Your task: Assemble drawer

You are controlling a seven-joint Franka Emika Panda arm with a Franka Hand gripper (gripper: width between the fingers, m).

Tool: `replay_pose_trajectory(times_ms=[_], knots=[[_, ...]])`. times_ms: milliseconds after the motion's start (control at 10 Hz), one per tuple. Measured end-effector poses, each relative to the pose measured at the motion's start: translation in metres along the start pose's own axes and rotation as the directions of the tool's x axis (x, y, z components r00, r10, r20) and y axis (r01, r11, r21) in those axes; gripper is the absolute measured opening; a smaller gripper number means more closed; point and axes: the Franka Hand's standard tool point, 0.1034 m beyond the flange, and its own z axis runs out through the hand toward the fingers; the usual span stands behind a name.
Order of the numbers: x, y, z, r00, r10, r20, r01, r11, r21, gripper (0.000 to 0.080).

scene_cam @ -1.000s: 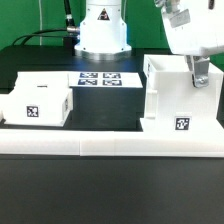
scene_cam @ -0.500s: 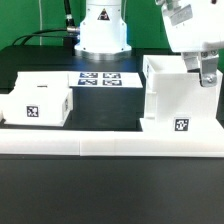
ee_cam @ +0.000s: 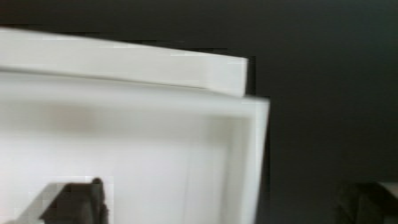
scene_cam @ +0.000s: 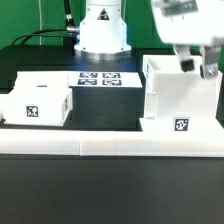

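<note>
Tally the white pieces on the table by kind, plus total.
Drawer casing: 1
Small drawer tray: 1
Long low rail: 1
Marker board: 1
Total: 4

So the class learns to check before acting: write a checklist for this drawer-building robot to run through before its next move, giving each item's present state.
1. Hand open: ok. The fingers stand wide apart in the wrist view.
2. Hand gripping nothing: ok. A wall of the large box lies between the fingers, unclamped.
3. Hand clear of the large box: cannot tell. It is at the box's top edge and no gap shows.
4. Large box upright behind the rail: ok.
5. Small tray free to reach: ok. It sits apart at the exterior view's left with nothing on it.
</note>
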Motion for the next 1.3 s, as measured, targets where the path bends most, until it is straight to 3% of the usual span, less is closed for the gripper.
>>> replay_pose_trajectory(times_ms=[300,500,600,800,1000,1100,1300], knots=[[0.000,0.002,0.005,0.998,-0.066,-0.003,0.066,0.998,-0.003,0.0649],[0.010,0.015,-0.006,0.917,-0.398,0.026,0.399,0.913,-0.089,0.0649],[0.012,0.014,-0.015,0.870,-0.491,0.053,0.494,0.864,-0.099,0.0649],[0.014,0.009,-0.030,0.779,-0.622,0.083,0.627,0.775,-0.084,0.0649],[0.016,0.010,-0.027,0.692,-0.717,0.089,0.722,0.687,-0.078,0.0649],[0.019,0.011,-0.026,0.612,-0.785,0.095,0.791,0.607,-0.077,0.0649],[0.040,0.029,-0.024,0.320,-0.942,0.102,0.946,0.313,-0.085,0.0649]])
